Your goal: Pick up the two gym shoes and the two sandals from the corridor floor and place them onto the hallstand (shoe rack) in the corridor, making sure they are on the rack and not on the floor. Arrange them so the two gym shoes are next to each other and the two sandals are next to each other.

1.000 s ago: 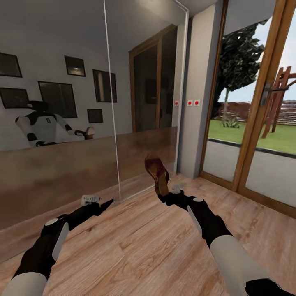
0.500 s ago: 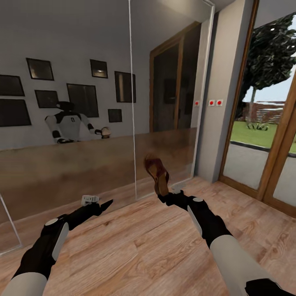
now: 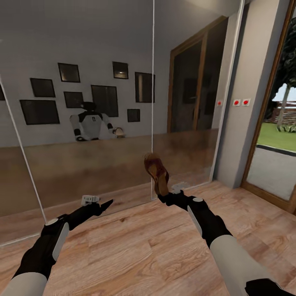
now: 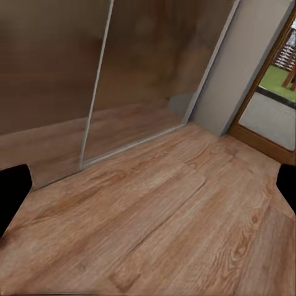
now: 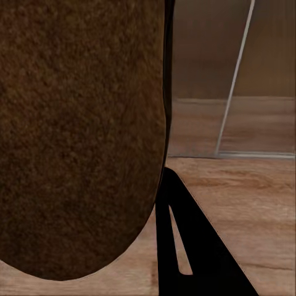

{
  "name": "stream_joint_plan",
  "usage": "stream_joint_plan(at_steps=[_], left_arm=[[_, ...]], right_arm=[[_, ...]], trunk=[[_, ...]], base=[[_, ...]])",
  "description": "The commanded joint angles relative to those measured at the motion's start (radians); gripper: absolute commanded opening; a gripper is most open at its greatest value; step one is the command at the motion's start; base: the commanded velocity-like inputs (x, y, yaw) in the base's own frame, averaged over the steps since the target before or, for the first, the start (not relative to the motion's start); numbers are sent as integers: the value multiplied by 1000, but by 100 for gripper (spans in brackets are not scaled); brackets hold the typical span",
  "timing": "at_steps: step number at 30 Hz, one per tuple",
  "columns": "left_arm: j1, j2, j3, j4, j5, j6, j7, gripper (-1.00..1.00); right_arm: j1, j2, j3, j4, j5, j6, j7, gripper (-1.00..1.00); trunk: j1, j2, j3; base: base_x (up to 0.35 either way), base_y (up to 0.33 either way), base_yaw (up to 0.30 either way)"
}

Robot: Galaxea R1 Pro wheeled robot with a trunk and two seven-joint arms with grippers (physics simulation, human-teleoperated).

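The right pincer (image 3: pixel 165 196) is pinching the heel end of a dark brown leather slip-on sandal with a tan footbed (image 3: pixel 156 172), holding it upright in the air above the light brown wood-plank corridor floor (image 3: pixel 139 250), with its toe end pointing up. In the right wrist view, the sandal's rough brown sole (image 5: pixel 80 135) is sitting close to the camera, and one black finger (image 5: pixel 191 246) is showing beside it, against the floor planks.

The left pincer (image 3: pixel 107 203) is hanging low over the floor at the robot's left, carrying nothing; in the left wrist view its two black fingertips (image 4: pixel 12 194) are sitting well apart at the picture's opposite edges, so it is spread.

Ahead of both arms, a large mirrored wall panel with thin pale frame strips (image 3: pixel 102 123) is reflecting the white and black robot (image 3: pixel 91 124), the dark picture frames (image 3: pixel 39 112) on a grey wall, and a brown door. To the right, a wood-framed glass door (image 3: pixel 271 156) is showing green grass outside.
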Motion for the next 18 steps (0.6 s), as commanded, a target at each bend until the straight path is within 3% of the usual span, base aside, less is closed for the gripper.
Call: stream_joint_plan(at_steps=[1,18], left_arm=[[-1,0,1,0,9,10,-3,100],[-1,0,1,0,9,10,-3,100]], right_arm=[[-1,0,-1,-2,6,5,5,-100],[0,0,-1,-2,6,5,5,-100]], trunk=[[0,-1,-1],[0,-1,-1]], base=[[0,0,292],[0,0,292]])
